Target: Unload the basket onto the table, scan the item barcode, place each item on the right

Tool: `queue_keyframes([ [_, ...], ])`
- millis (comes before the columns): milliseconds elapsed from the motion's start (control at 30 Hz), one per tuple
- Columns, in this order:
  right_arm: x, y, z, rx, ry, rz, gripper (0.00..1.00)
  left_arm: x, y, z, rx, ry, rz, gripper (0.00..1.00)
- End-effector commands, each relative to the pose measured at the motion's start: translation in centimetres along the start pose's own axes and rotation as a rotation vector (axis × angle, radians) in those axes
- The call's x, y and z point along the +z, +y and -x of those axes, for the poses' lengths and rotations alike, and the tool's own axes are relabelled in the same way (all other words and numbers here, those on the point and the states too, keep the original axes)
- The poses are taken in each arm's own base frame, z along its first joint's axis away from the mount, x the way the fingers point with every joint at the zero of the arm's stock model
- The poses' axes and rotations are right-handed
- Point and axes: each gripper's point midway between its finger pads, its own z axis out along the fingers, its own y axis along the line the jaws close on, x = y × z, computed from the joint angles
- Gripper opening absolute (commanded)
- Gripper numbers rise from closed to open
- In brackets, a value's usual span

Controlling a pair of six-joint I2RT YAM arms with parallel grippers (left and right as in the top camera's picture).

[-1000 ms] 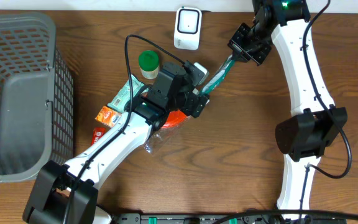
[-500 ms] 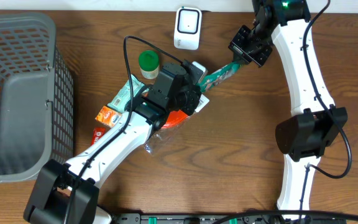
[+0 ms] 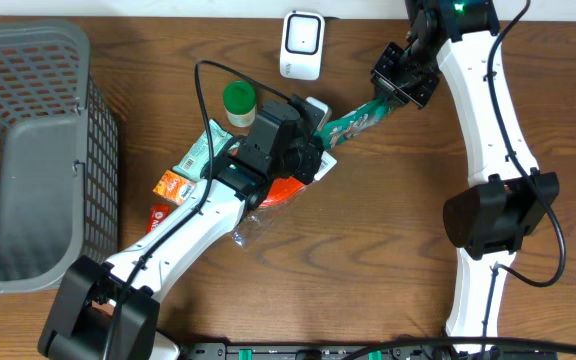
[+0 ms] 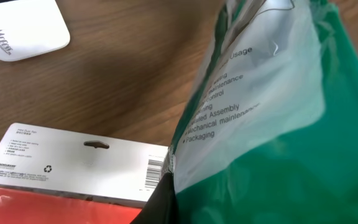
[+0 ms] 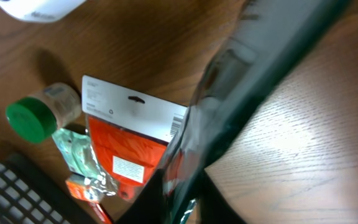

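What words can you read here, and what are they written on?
"Usage": on the green and white bag.
"Assembly": same bag.
"Packaging": same bag.
"maintenance": same bag.
Recycling sign and barcode: on the white card; its small print is too tiny to read.
Logo on the white scanner: too blurred.
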Motion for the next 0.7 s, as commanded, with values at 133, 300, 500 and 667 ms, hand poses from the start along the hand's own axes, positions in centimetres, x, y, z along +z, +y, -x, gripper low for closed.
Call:
queue_keyframes([
  [133,-0.2,0.3,0.3,-0.048,-0.013,0.004,0.61,0.3,-0.4,-0.1,-0.057,-0.005,-0.037,0.07],
  [300,-0.4,-0.3,0.9,-0.045,-0.018,0.004,0.75,0.2,-0.1,-0.1,-0.105,-0.005,-0.031,0.08],
  [500,-1.2,-3.2,2.7,-0.001,-0.014,-0.015,0.76,-0.4,0.8,0.1,-0.192,-0.009,-0.085,0.07],
  [667,-2.3,-6.3,4.5,0.045,-0.015,-0.030,0.76,-1.4,2.6,0.7,-0.254,-0.035,-0.137,0.07],
])
